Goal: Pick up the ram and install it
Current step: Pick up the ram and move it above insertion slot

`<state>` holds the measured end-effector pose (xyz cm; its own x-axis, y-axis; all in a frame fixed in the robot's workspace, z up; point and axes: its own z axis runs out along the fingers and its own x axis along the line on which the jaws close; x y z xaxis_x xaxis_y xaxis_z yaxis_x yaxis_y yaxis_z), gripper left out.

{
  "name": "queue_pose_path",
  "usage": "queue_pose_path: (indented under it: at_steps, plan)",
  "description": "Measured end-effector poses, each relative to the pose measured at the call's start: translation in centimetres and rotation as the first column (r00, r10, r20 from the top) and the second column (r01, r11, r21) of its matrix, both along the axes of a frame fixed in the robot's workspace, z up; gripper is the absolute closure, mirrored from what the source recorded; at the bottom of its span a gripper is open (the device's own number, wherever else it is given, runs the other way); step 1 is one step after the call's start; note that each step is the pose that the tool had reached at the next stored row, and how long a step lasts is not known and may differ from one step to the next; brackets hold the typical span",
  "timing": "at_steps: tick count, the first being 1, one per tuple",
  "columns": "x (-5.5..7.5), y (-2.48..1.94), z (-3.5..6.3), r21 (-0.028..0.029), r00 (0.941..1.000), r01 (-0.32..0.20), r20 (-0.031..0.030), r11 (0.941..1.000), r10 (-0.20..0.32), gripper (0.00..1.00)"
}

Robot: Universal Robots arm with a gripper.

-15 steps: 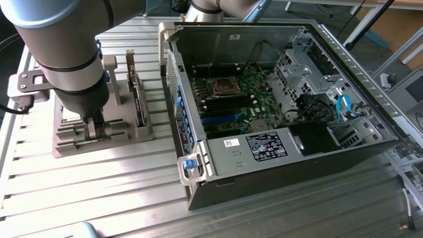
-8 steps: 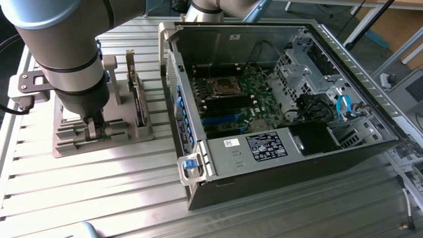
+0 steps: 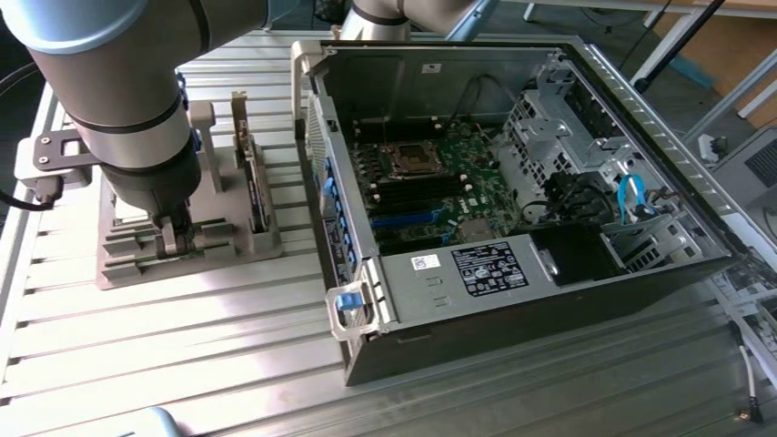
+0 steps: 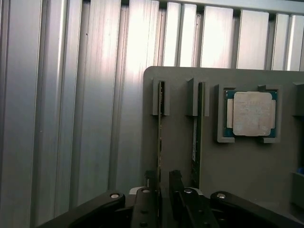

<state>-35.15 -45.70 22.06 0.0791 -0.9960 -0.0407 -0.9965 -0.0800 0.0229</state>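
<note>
Gripper [image 4: 163,178] low over grey holder [image 4: 178,76], fingers [image 4: 176,179] parted, straddling the ram [image 4: 161,135], one each side, not clamped

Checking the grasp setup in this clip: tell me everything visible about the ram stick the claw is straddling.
The ram is a thin green board seen edge-on, standing upright in a slot of the grey holder, beside a second stick. Its far end sits in a notched post. The claw is open, a finger either side of its middle.

Arm [image 3: 134,137] points straight down, jaws slightly parted.
</note>
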Motion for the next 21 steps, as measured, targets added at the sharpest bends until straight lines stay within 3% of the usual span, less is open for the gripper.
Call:
queue_pose_path:
  at_steps: [1, 21]
  plan:
    - [0.00, 0.00, 0.00, 0.0001, 1.0000, 0.000, 0.0001, 1.0000, 0.000, 0.78]
    - [0.00, -0.02, -0.72, 0.0001, 1.0000, 0.000, 0.0001, 1.0000, 0.000, 0.78]
